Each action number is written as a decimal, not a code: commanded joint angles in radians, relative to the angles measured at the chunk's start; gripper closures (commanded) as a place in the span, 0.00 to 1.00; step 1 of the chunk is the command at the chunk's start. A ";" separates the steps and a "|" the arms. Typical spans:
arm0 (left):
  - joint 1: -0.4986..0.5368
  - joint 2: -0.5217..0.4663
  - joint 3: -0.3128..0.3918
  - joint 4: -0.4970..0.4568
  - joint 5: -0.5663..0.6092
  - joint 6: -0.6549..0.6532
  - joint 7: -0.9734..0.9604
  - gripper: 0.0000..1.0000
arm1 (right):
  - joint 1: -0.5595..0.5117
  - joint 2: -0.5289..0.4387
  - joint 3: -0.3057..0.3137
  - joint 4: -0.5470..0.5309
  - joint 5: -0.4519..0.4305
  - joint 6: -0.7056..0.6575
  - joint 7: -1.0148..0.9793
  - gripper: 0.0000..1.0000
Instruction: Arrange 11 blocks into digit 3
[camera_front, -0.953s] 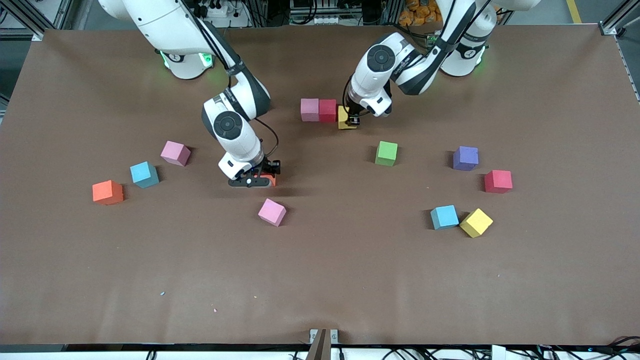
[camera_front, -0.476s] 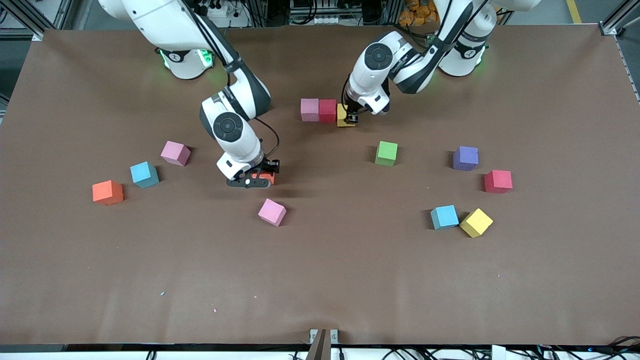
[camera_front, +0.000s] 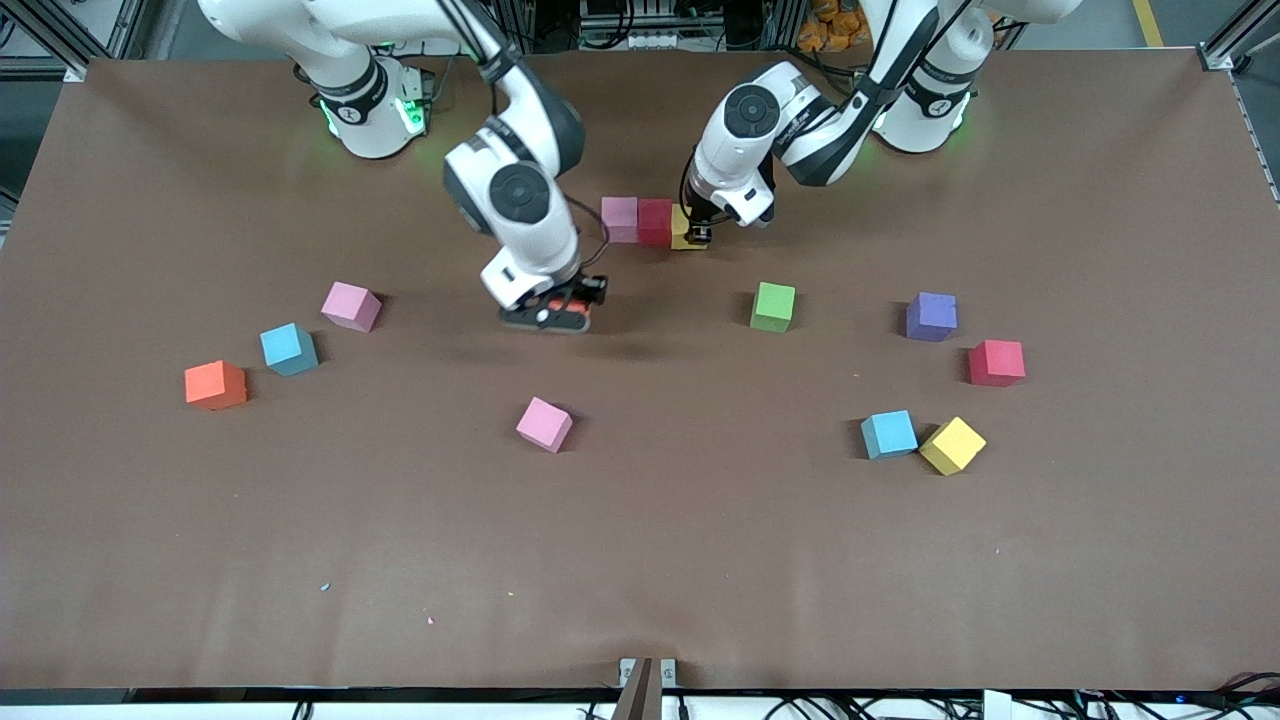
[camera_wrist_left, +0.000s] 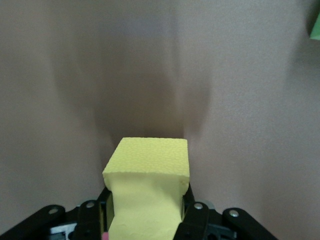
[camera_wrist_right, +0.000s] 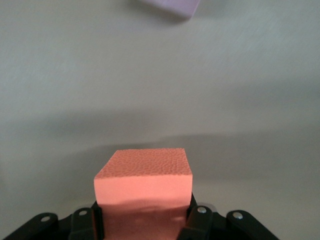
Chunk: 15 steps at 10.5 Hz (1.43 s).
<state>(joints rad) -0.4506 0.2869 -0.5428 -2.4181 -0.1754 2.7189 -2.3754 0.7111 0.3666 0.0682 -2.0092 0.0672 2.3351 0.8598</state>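
Front view shows the left end effector (camera_front: 697, 238) pinching a yellow block (camera_front: 683, 232) that touches the red block (camera_front: 655, 221) beside a pink block (camera_front: 619, 219) — a short row on the bench (camera_front: 640, 560). The right end effector (camera_front: 560, 312) is over the bench, clamped on an orange block (camera_wrist_right: 144, 187); other blocks lie scattered.
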 joint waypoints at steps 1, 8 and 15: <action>-0.007 0.006 0.000 -0.009 -0.013 0.021 0.002 1.00 | 0.042 -0.009 0.015 -0.019 0.006 0.045 0.089 1.00; -0.017 0.012 0.000 -0.009 -0.013 0.024 0.001 1.00 | 0.116 -0.031 0.031 -0.131 -0.033 0.211 0.107 1.00; -0.023 0.017 0.001 -0.006 -0.010 0.013 0.002 0.00 | 0.151 -0.034 0.036 -0.200 -0.073 0.276 0.179 1.00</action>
<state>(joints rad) -0.4679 0.3060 -0.5429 -2.4200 -0.1754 2.7247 -2.3754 0.8570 0.3636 0.1024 -2.1771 0.0165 2.5981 0.9941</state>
